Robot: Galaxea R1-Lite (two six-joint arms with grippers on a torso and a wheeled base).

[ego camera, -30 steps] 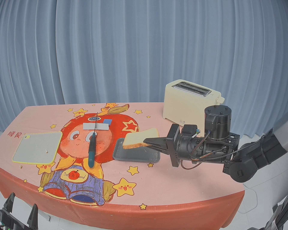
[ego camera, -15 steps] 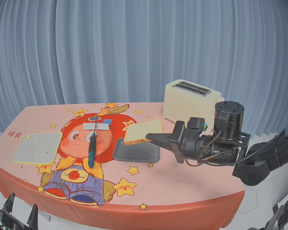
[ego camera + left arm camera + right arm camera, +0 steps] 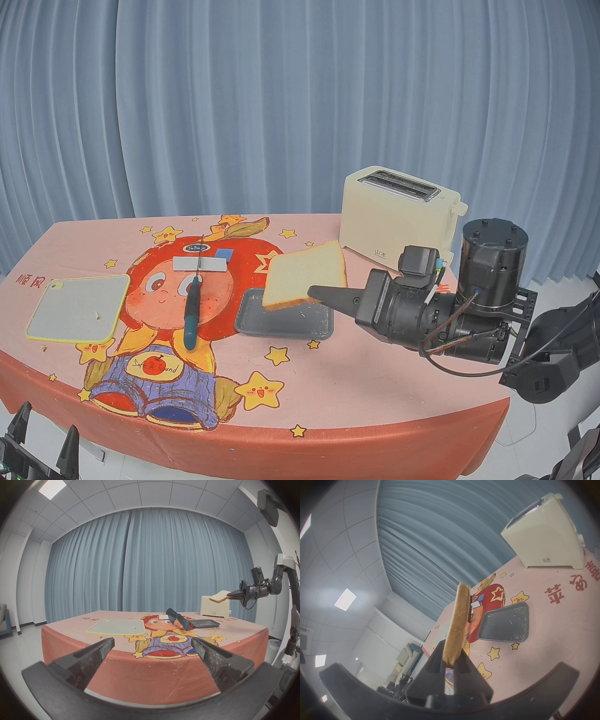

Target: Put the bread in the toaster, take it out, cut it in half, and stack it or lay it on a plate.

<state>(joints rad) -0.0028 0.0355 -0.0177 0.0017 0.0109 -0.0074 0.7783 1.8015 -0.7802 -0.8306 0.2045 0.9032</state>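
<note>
So, the bread (image 3: 304,275) is hanging in the air, pinched at one crust edge by the right gripper (image 3: 315,292), with the slice sticking out ahead of the fingertips and tilting up on edge. The fingers are closing nearly together, with only the slice's thickness between them. My read: it's handling light, soft and crumbly. Squeezing harder is likely denting it, and a one-edge pinch is letting it sag or pivot, so the crust is the place to be holding, not the crumb. The tray (image 3: 281,324) is lying just below the fingertips, under the slice. The toaster (image 3: 400,212) is standing beyond the gripper, off toward its wrist side, slots facing up. The knife (image 3: 192,312) and cutting board (image 3: 78,307) are lying well ahead of the fingertips. The left gripper (image 3: 152,641) is hanging low off the table's near edge, jaws spread wide, gripping nothing. Hard to make out: the slice is covering how deep the fingers are biting, and the insides of the toaster slots aren't showing
</note>
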